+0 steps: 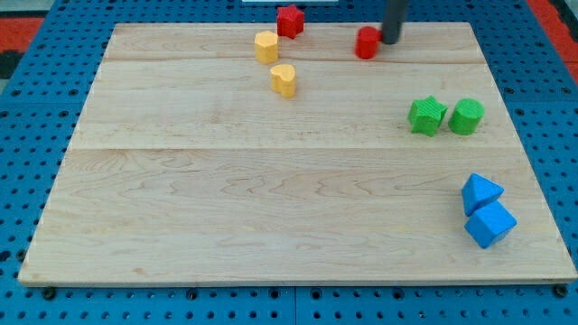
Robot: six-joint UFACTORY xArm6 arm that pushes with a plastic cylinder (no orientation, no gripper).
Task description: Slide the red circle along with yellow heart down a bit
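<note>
The red circle [367, 42] sits near the view's top, right of centre. My tip [390, 40] stands right beside it on its right, touching or nearly touching. The yellow heart [284, 79] lies lower and to the left, apart from the red circle. A yellow hexagon-like block [265, 46] is just above and left of the heart. A red star [289, 20] sits at the board's top edge.
A green star [427, 116] and a green circle [467, 116] sit side by side at the view's right. A blue triangle [480, 191] and a blue cube [490, 224] sit together at the lower right. The wooden board [271, 199] lies on a blue pegboard.
</note>
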